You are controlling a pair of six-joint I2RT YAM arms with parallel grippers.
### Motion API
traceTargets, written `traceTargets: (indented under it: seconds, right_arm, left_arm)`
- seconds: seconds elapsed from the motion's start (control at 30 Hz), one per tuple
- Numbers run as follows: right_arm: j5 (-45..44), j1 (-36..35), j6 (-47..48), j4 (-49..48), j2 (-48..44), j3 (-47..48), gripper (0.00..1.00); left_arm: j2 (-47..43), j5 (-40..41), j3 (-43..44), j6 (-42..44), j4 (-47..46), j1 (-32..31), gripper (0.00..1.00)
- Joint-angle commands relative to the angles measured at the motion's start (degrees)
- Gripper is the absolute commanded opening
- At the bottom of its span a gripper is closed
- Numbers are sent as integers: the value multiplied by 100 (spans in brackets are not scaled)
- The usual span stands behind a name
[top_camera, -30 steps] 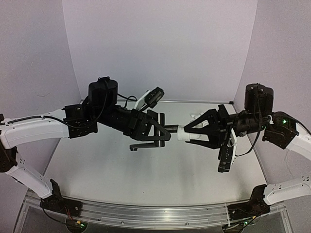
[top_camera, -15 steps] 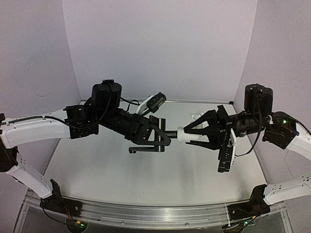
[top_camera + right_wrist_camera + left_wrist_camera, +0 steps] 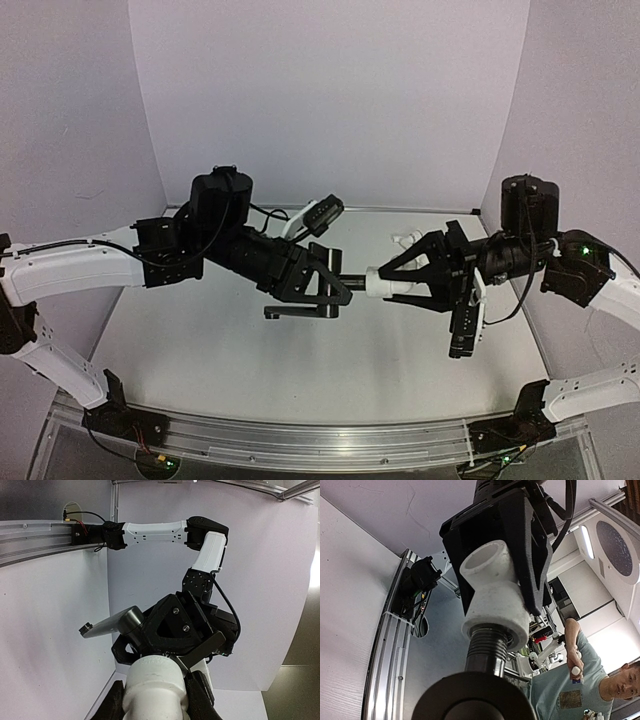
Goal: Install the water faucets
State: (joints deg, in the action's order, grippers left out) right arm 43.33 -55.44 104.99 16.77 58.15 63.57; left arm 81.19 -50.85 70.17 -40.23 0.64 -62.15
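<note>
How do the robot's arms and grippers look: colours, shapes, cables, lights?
The left arm and right arm have white links and black joints. The left gripper and right gripper are black, with triangular frame fingers. Black cables loop near the wrists; a green light glows on the right arm.

The top external camera sits high behind the two arm bases and looks forward and down across the pale grey metal surface [image 3: 200,340], far enough back to take in most of both arms. The left wrist camera looks out along the dark grey threaded metal faucet [image 3: 487,650] at very close range, tilted up toward the ceiling, facing the right end effector [image 3: 495,565]. The right wrist camera looks the opposite way, just as close, over the white plastic pipe fitting [image 3: 152,685] at the left end effector [image 3: 172,645] and its arm. All three views share the spot where faucet meets fitting.
</note>
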Motion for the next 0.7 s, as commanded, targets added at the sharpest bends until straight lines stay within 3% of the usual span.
traceTargets:
  seconds: [0.0, 0.27, 0.5, 0.67]
  right_arm:
    - [-101, -37, -14, -51, 2, 7, 0]
    - [-64, -37, -96, -136, -16, -3, 0]
    - [88, -85, -338, -1205, -90, -389, 0]
    - [-81, -108, -360, -1458, -44, -474, 0]
  left_arm:
    - [-263, -199, 269, 176, -550, -108, 0]
    - [-201, -393, 276, 199, -530, -131, 0]
    - [-53, -453, 371, 224, -626, -140, 0]
    - [-28, -449, 423, 261, -589, -171, 0]
